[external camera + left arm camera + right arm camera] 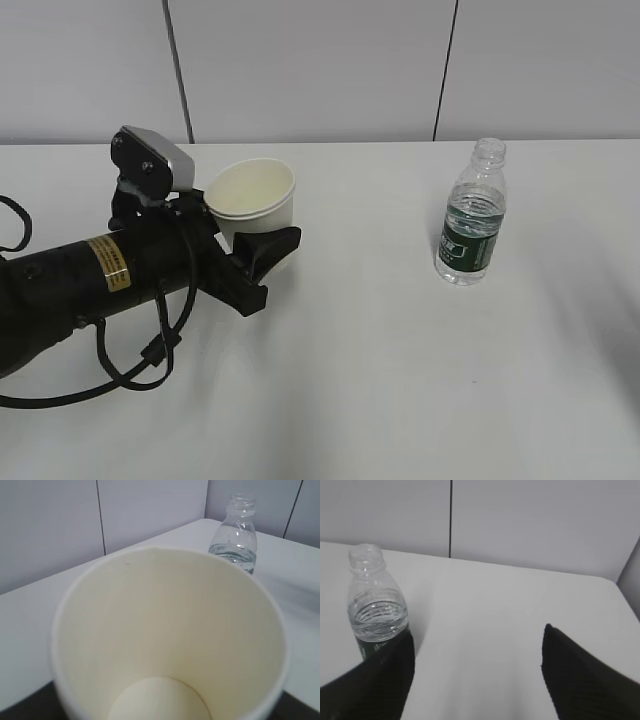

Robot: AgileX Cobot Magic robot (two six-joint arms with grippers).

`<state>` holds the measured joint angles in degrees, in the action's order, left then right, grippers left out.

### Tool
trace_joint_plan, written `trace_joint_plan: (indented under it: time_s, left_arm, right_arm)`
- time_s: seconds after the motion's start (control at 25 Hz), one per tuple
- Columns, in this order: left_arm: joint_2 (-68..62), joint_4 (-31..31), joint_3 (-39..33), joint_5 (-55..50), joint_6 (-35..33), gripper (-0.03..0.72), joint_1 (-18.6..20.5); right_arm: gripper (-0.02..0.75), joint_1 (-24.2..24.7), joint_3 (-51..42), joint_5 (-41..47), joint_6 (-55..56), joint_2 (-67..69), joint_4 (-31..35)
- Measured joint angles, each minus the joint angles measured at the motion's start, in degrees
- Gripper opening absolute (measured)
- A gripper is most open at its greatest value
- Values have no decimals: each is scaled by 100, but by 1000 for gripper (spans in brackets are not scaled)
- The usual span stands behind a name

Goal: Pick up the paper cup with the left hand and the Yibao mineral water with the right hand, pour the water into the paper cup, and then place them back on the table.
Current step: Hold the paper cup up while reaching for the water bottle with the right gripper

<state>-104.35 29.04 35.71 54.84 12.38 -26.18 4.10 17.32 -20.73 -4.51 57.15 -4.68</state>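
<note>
Near left: left hand (262, 262) lying low over the table (400, 380), yellow sticker on the forearm, loose black cable looping beneath, silver-grey camera box (155, 160) on top. Jaws around the paper cup (254, 204), one dark finger visible against the cup's near side; far finger hidden behind the cup, but the two are pinching it. Cup upright, open mouth up, cream inside, apparently empty. Cannot tell whether its base touches the tabletop.

From the left wrist: cup (170, 645) fills the view, round bottom visible, dry. Bottle (236, 535) peeking past the rim at far right.

Right side, further back: Yibao mineral water (471, 214) standing upright on the table, capless, dark green label band, water up to about the shoulder. Well apart from the cup.

From the right wrist: right hand (477, 672) spread wide, two black fingers (585, 675) at the bottom corners, nothing between. Bottle (377, 605) just beyond the left finger, outside the gap. Right arm itself outside the exterior view.

Far: grey panelled wall (320, 60) behind the table edge.
</note>
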Motion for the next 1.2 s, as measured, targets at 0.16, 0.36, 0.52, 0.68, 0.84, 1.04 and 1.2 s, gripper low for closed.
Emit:
trace_joint_plan:
  time_s: [0.16, 0.36, 0.52, 0.68, 0.84, 1.04, 1.2]
  left_arm:
    - [0, -12, 0, 0, 0, 426, 0]
    - [0, -18, 0, 0, 0, 426, 0]
    - [0, -17, 0, 0, 0, 426, 0]
    - [0, -17, 0, 0, 0, 426, 0]
    - [0, -17, 0, -73, 0, 426, 0]
    - [0, -17, 0, -212, 0, 426, 0]
    - [0, -17, 0, -256, 0, 426, 0]
  right_arm:
    - [585, 0, -8, -849, 625, 905, -807]
    - [585, 0, -8, -1597, 1161, 1839, -1793]
    - [585, -72, 49, -2000, 1254, 2360, -1896]
    - [585, -501, 241, -2103, 1264, 2878, -1804]
    - [585, -940, 446, -2277, 1215, 3466, -1106]
    - [603, -988, 533, -3337, 1204, 4306, -761]
    - [653, -988, 621, -4073, 1193, 4978, -651]
